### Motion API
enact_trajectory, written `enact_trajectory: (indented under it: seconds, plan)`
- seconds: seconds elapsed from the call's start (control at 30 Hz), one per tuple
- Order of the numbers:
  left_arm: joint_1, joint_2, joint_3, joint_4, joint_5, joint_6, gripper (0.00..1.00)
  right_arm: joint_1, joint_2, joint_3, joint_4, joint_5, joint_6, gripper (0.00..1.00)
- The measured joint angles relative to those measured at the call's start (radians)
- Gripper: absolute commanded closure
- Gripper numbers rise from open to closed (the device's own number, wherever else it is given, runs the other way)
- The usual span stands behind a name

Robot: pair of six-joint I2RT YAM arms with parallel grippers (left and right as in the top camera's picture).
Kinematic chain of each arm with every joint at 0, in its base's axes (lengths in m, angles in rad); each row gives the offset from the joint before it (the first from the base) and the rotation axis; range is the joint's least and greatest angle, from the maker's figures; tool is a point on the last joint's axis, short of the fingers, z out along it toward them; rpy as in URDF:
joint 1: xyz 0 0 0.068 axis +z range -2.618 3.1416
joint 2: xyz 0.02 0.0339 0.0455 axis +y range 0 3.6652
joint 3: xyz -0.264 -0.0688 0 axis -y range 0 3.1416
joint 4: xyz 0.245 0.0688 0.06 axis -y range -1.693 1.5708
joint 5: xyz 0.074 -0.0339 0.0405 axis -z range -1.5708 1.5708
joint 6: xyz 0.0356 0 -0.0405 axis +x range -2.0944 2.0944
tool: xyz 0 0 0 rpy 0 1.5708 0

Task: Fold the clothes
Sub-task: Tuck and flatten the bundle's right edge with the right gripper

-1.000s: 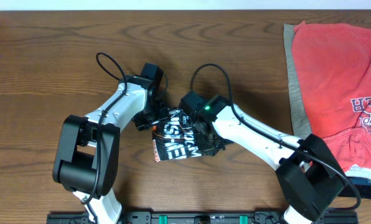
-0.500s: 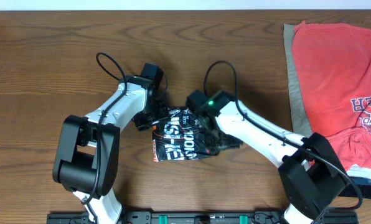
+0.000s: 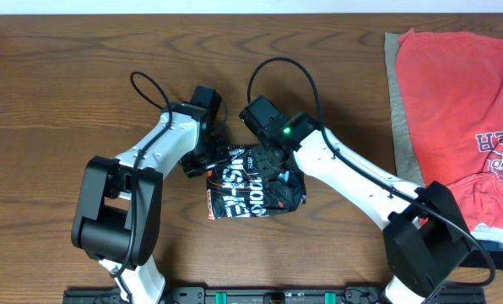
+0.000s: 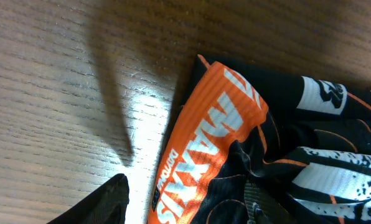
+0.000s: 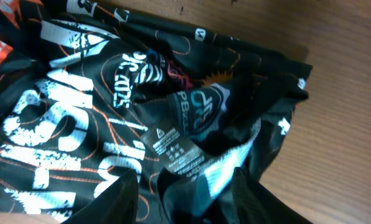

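The black jersey (image 3: 253, 192) with white block lettering and thin orange lines lies folded into a small bundle on the table's middle front. In the left wrist view its orange lettered panel (image 4: 213, 134) lies between the fingers of my left gripper (image 4: 185, 208), which is open at the bundle's back left edge (image 3: 216, 160). My right gripper (image 3: 273, 165) hovers over the bundle's back right part. It is open, with a rumpled fold and the care label (image 5: 176, 152) between its fingers (image 5: 184, 199). The coral-red T-shirt (image 3: 462, 110) lies on the beige garment (image 3: 392, 84) at the right.
Bare wooden table (image 3: 66, 93) extends to the left and behind the arms. A dark garment edge (image 3: 498, 252) shows at the lower right under the red shirt. The arms' base rail (image 3: 251, 295) runs along the front edge.
My right gripper moved from the jersey's right edge back and to the left, uncovering the bundle's right side. The left arm has not moved.
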Motion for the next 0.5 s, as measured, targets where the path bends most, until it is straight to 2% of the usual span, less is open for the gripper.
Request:
enact_trajectory:
  seconds: [0.2,0.23,0.27,0.33,0.4,0.5]
  plan:
    - [0.0,0.0,0.0,0.0,0.0,0.0,0.39,0.0,0.034,-0.06,0.106,0.005,-0.06,0.53]
    - [0.0,0.0,0.0,0.0,0.0,0.0,0.39,0.0,0.046,-0.061,0.118,0.005,-0.068,0.56]
    - [0.0,0.0,0.0,0.0,0.0,0.0,0.39,0.0,0.058,-0.062,0.128,0.005,-0.076,0.64]
    - [0.0,0.0,0.0,0.0,0.0,0.0,0.39,0.0,0.081,-0.063,0.14,0.009,-0.086,0.86]
    - [0.0,0.0,0.0,0.0,0.0,0.0,0.39,-0.001,0.094,-0.065,0.146,0.027,-0.091,0.95]
    - [0.0,0.0,0.0,0.0,0.0,0.0,0.39,-0.013,0.098,-0.068,0.155,0.08,-0.078,0.99]
